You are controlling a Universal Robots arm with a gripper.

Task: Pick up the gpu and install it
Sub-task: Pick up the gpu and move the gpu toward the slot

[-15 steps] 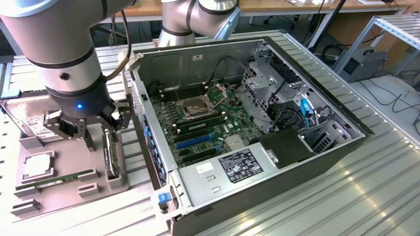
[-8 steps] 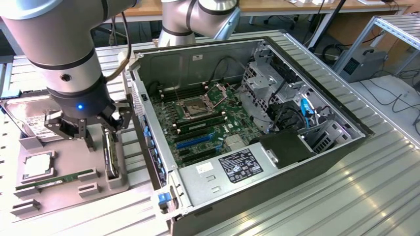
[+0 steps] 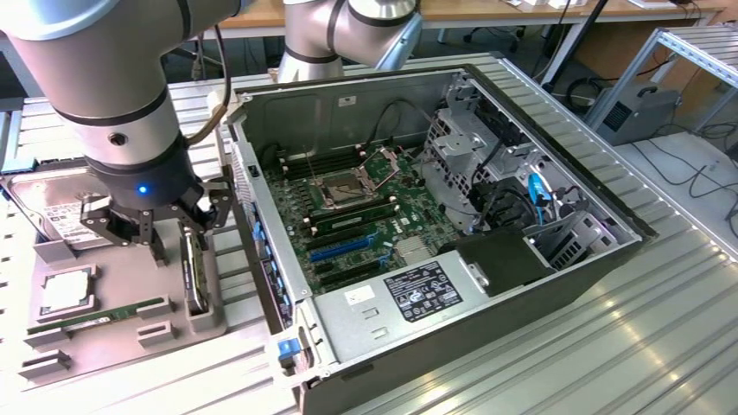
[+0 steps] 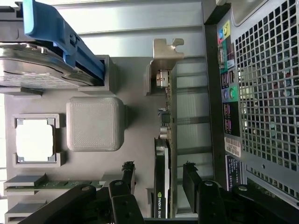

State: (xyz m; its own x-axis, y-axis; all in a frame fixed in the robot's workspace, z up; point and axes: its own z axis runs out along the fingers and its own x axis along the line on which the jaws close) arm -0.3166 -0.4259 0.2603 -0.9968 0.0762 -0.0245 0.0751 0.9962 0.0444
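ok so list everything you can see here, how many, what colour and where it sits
thin flat gpu card with a pale metal bracket: one, black, standing on edge in a tray slot beside the case
narrow memory stick: one, green, lying on the tray
square processor chip: one, silver, in a tray pocket
boxy hard drive with a white label: one, silver, at the tray's far end
moulded plastic parts tray: one, grey, on the exterior view's left of the case
open metal computer case: one, black and silver, mid-table
motherboard: one, green, inside the case
slatted metal table: one, silver, under everything
robot arm: one, grey, above the tray
gripper: one, black, open, a finger on either side of the gpu card
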